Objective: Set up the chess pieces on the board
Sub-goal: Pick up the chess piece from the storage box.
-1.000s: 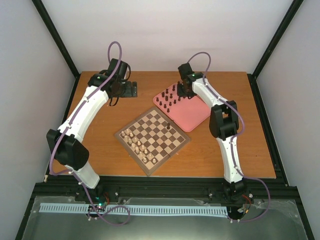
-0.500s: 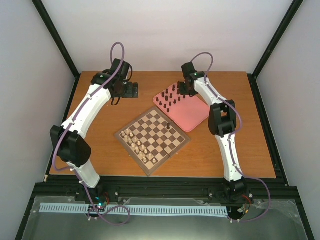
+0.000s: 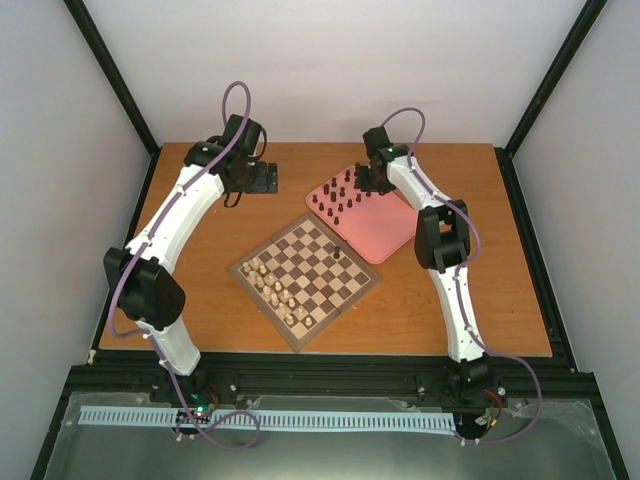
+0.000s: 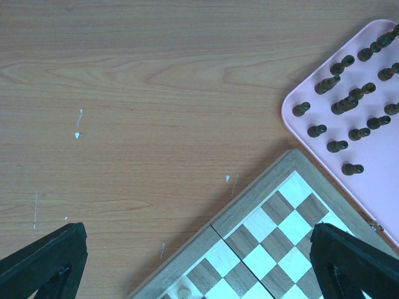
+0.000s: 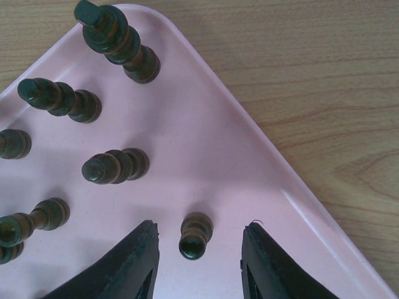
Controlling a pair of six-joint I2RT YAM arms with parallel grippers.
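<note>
The right gripper point(image 5: 199, 230) hung released over the pink tray point(image 5: 243, 156), one upright dark chess piece point(image 5: 194, 237) standing between its jaws, untouched.

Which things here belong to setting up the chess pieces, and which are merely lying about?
Job in hand:
dark chess pieces
board
pale chessmen, on the board

Lying about:
pink tray, holding most of the dark pieces
</note>
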